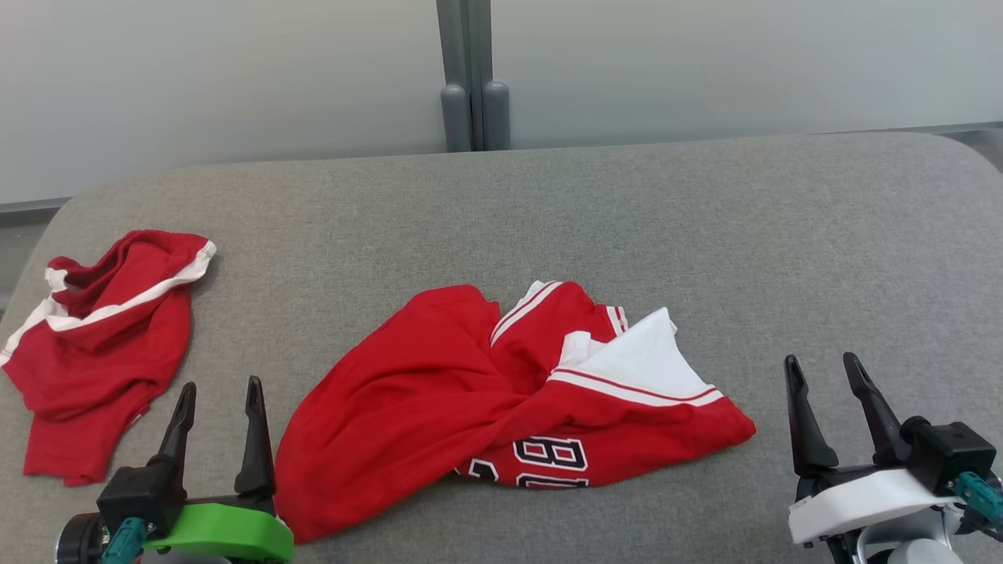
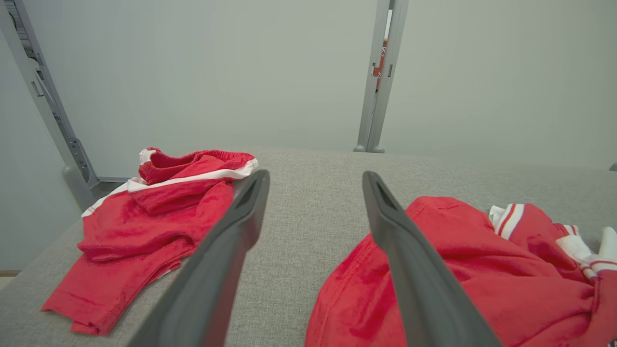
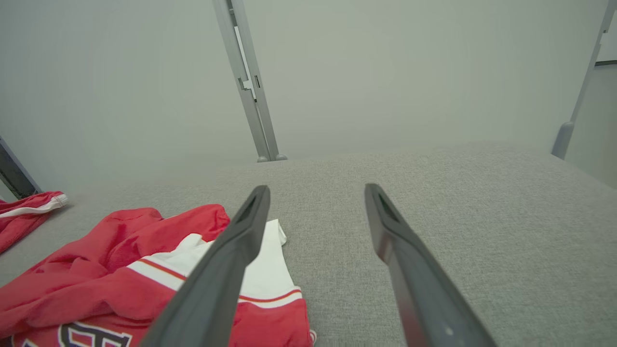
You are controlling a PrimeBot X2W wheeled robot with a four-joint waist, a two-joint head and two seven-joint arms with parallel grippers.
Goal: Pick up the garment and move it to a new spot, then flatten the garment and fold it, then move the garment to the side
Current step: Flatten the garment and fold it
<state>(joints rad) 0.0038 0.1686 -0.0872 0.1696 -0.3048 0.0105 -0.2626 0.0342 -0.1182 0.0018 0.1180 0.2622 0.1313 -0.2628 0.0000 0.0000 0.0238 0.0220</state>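
Note:
A crumpled red garment [image 1: 470, 392] with white trim and dark lettering lies in the middle of the grey table [image 1: 705, 235]. It also shows at the lower right of the left wrist view [image 2: 458, 270] and the lower left of the right wrist view [image 3: 111, 270]. My left gripper [image 1: 221, 392] stands open just left of its edge, holding nothing, fingers [image 2: 231, 241] spread above bare table. My right gripper [image 1: 827, 368] is open to the right of the garment, apart from it, fingers [image 3: 400, 250] wide.
A second red piece of clothing [image 1: 102, 345] with white stripes lies bunched at the table's left end, also seen in the left wrist view [image 2: 149, 226]. A grey post [image 1: 470, 78] rises behind the table's far edge. Bare table stretches right and back.

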